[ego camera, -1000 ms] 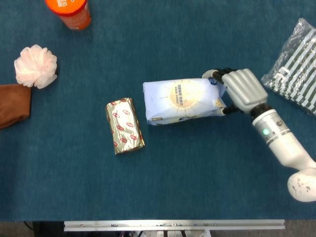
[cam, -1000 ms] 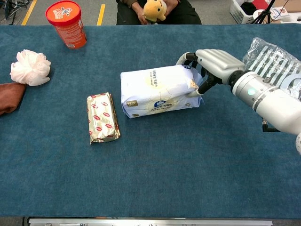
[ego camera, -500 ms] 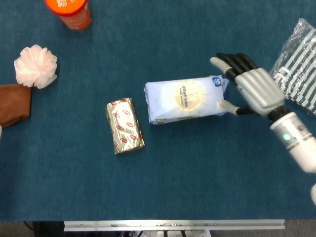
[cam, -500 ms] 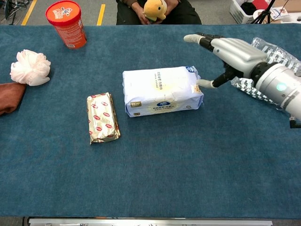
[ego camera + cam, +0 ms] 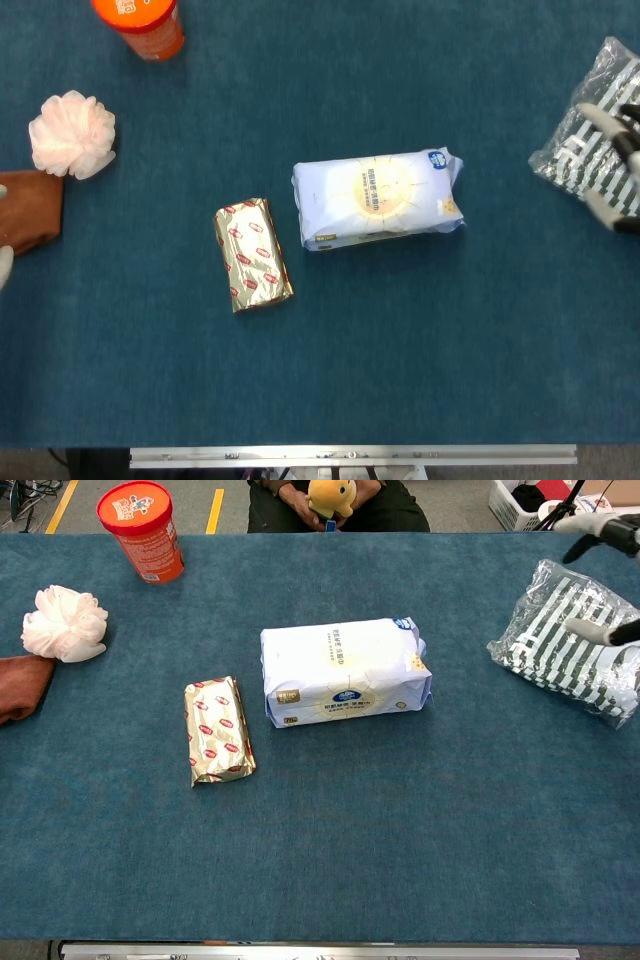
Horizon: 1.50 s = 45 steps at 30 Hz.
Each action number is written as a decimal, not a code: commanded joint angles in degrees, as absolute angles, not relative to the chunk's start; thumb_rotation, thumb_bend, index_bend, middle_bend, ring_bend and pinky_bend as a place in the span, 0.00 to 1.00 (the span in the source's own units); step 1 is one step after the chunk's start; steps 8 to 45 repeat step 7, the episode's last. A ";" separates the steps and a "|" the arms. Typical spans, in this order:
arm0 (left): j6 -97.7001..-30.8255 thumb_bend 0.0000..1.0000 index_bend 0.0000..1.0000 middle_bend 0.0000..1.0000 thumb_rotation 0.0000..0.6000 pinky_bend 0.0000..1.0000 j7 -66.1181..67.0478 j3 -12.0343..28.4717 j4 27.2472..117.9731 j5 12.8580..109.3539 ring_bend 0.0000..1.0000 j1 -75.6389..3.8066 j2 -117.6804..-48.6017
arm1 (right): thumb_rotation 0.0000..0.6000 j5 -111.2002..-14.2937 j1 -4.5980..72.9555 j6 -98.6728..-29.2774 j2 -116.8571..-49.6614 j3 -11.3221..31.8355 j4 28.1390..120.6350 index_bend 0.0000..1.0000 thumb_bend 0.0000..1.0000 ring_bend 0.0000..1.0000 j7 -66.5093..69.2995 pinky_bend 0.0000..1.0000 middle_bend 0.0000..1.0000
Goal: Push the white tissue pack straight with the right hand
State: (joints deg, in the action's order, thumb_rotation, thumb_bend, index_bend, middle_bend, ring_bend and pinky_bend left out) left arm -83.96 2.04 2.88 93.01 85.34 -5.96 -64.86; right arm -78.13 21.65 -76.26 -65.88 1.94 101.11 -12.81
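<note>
The white tissue pack (image 5: 378, 198) (image 5: 345, 670) lies flat near the middle of the blue table, its long side almost level across the view, and nothing touches it. My right hand (image 5: 615, 210) (image 5: 608, 527) shows only at the far right edge, well clear of the pack. Its fingers are spread with nothing in them, and it hangs over a striped plastic bag (image 5: 590, 155) (image 5: 560, 645). A pale sliver (image 5: 3, 265) at the left edge of the head view may be my left hand; how its fingers lie is hidden.
A gold foil packet (image 5: 253, 254) (image 5: 218, 729) lies just left of the tissue pack. An orange cup (image 5: 140, 22) stands at the back left. A pink bath pouf (image 5: 72, 133) and a brown cloth (image 5: 25, 210) lie at the left edge.
My right hand let go of the pack's right end and drew back to the far right edge. The pack turned slightly and now lies nearly level. A pale sliver appeared at the left edge.
</note>
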 commanded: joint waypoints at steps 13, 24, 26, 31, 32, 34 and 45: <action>-83.82 0.35 0.25 0.27 1.00 0.22 3.05 3.08 92.97 86.17 0.19 -6.85 -66.31 | 1.00 -81.88 13.30 -85.09 -61.96 -0.69 100.31 0.16 0.26 0.15 -9.19 0.14 0.31; -83.82 0.35 0.25 0.27 1.00 0.22 3.05 3.08 92.97 86.17 0.19 -6.85 -66.31 | 1.00 -81.88 13.30 -85.09 -61.96 -0.69 100.31 0.16 0.26 0.15 -9.19 0.14 0.31; -83.82 0.35 0.25 0.27 1.00 0.22 3.05 3.08 92.97 86.17 0.19 -6.85 -66.31 | 1.00 -81.88 13.30 -85.09 -61.96 -0.69 100.31 0.16 0.26 0.15 -9.19 0.14 0.31; -83.82 0.35 0.25 0.27 1.00 0.22 3.05 3.08 92.97 86.17 0.19 -6.85 -66.31 | 1.00 -81.88 13.30 -85.09 -61.96 -0.69 100.31 0.16 0.26 0.15 -9.19 0.14 0.31; -83.82 0.35 0.25 0.27 1.00 0.22 3.05 3.08 92.97 86.17 0.19 -6.85 -66.31 | 1.00 -81.88 13.30 -85.09 -61.96 -0.69 100.31 0.16 0.26 0.15 -9.19 0.14 0.31; -83.82 0.35 0.25 0.27 1.00 0.22 3.05 3.08 92.97 86.17 0.19 -6.85 -66.31 | 1.00 -81.88 13.30 -85.09 -61.96 -0.69 100.31 0.16 0.26 0.15 -9.19 0.14 0.31; -83.82 0.35 0.25 0.27 1.00 0.22 3.05 3.08 92.97 86.17 0.19 -6.85 -66.31 | 1.00 -81.88 13.30 -85.09 -61.96 -0.69 100.31 0.16 0.26 0.15 -9.19 0.14 0.31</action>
